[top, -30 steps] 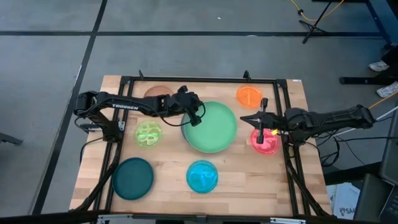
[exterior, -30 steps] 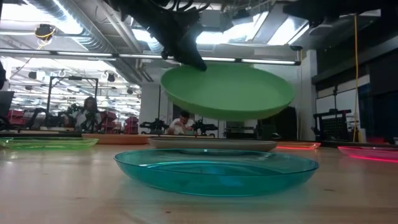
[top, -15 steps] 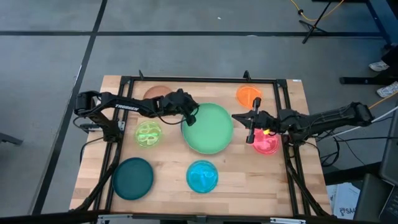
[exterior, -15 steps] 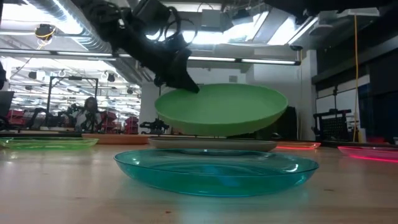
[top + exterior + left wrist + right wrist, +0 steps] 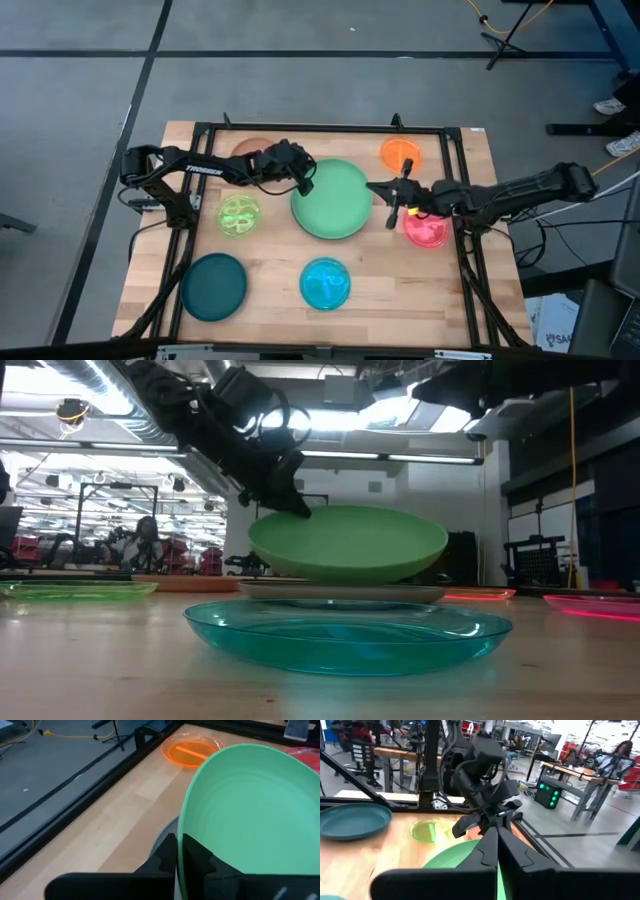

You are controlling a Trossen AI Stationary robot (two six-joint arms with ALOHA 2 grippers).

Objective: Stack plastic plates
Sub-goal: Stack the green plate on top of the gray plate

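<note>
Wooden table under me carries loose plates around its edges. My left gripper (image 5: pixel 305 182) is clamped on the rim of the green plate (image 5: pixel 332 198), held just above the grey plate (image 5: pixel 340 591) mid-table — the stacking step, I judge. Right gripper (image 5: pixel 392 208) hangs shut and empty beside it. Next I'd lower, level, then release.
</note>
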